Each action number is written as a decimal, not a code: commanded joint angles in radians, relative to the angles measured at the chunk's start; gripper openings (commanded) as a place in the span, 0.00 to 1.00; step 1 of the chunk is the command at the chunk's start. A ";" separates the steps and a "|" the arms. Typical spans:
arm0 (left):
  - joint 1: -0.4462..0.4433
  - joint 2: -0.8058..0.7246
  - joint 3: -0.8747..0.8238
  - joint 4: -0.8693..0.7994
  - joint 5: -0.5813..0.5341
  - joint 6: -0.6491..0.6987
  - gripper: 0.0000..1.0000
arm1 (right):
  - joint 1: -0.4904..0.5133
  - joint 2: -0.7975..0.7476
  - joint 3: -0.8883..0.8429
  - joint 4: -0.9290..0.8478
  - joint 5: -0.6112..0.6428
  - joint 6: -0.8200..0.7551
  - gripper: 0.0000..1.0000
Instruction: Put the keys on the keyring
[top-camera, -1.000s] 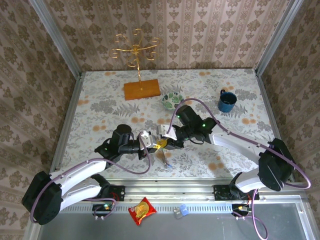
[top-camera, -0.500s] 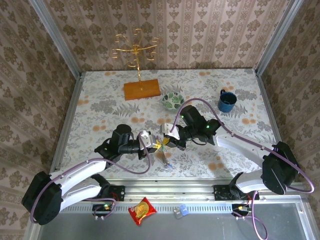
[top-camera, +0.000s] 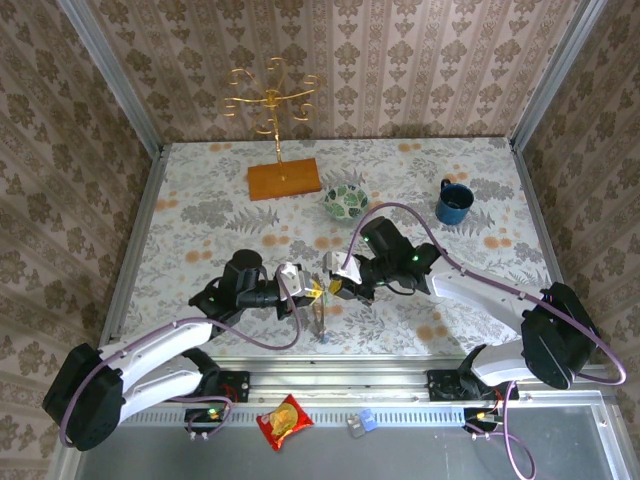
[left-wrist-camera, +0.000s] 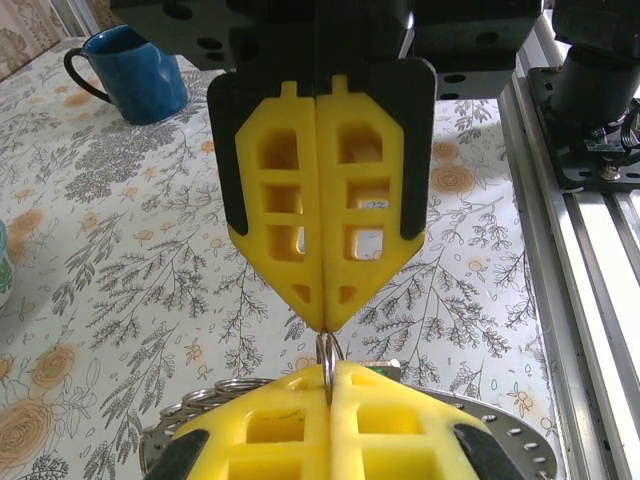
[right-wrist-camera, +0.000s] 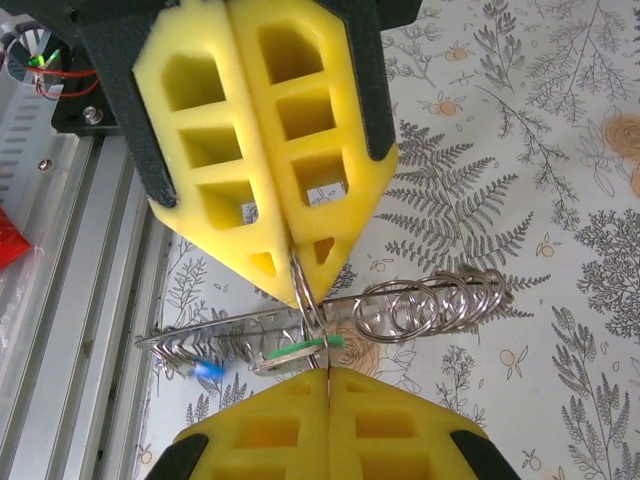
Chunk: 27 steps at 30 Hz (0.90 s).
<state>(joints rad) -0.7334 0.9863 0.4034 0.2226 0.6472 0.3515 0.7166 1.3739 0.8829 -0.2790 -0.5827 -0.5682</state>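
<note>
Near the front middle of the surface (top-camera: 190, 215), left tool (top-camera: 313, 291) and right tool (top-camera: 333, 285) tip to tip, pointed at each other. Both pressed together, yellow pads (left-wrist-camera: 295, 388) flush with no gap, each pinching the same small wire loop (left-wrist-camera: 328, 350) from opposite ends. Right at those tips, keyring (left-wrist-camera: 520, 430): flat grey band curving behind the left pads in the left wrist view, edge-on in the right wrist view, with a bunch of wire rings (right-wrist-camera: 430, 305) at one end. Cannot tell whether touching the surface or hanging clear of it. Just beside the pinched loop, green key head (right-wrist-camera: 300, 348), against the band; farther along toward the other end, blue key head (right-wrist-camera: 207, 370). Fastening of either key: cannot tell. Well apart, toward the far side: patterned bowl (top-camera: 345, 202), blue mug (top-camera: 453, 203), gold stand (top-camera: 272, 100) on a wooden base (top-camera: 284, 180). Beyond the near edge, red packet (top-camera: 284, 421) between the arm bases.
</note>
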 joint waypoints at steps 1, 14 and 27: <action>0.000 -0.008 -0.014 0.117 0.016 -0.031 0.00 | -0.003 -0.052 -0.045 0.087 -0.033 0.055 0.16; -0.001 0.009 -0.089 0.317 0.035 -0.135 0.00 | -0.015 -0.028 -0.091 0.232 -0.108 0.129 0.27; -0.001 0.024 -0.106 0.361 0.042 -0.155 0.00 | -0.016 -0.001 -0.072 0.252 -0.144 0.127 0.00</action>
<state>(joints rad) -0.7315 1.0107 0.3012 0.4999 0.6556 0.2089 0.6945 1.3643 0.7971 -0.0486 -0.6884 -0.4343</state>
